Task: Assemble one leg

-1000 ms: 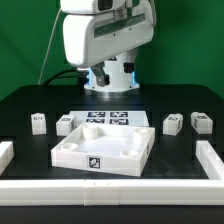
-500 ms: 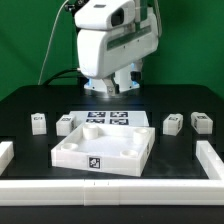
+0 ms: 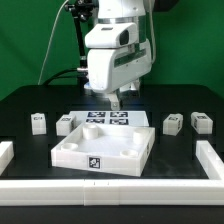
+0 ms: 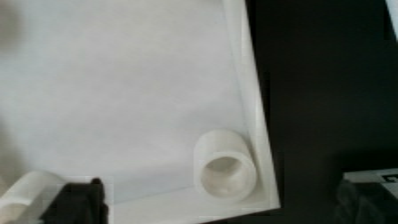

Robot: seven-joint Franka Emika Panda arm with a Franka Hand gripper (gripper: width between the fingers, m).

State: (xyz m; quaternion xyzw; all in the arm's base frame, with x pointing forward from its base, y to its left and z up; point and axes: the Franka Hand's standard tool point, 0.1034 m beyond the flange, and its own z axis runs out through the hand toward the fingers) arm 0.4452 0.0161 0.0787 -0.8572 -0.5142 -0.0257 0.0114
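Note:
Four small white legs lie on the black table in the exterior view: two at the left [image 3: 38, 123] [image 3: 66, 124] and two at the right [image 3: 172, 122] [image 3: 201, 122]. The large white square tray [image 3: 100, 150] with round corner sockets sits in the middle front. My gripper [image 3: 113, 101] hangs above the marker board [image 3: 100, 117], just behind the tray, open and empty. In the wrist view the tray's flat face [image 4: 125, 90] fills most of the picture, with one round socket [image 4: 226, 165] near its corner. My gripper [image 4: 222, 200] shows a dark finger [image 4: 75, 200] at the edge.
Low white rails border the table at the front [image 3: 110, 186], the exterior view's left [image 3: 5, 152] and its right [image 3: 212, 158]. A green wall stands behind the arm.
The arm has swung toward the exterior view's right and come lower, bringing the gripper down over the marker board behind the tray. The legs and tray have not moved.

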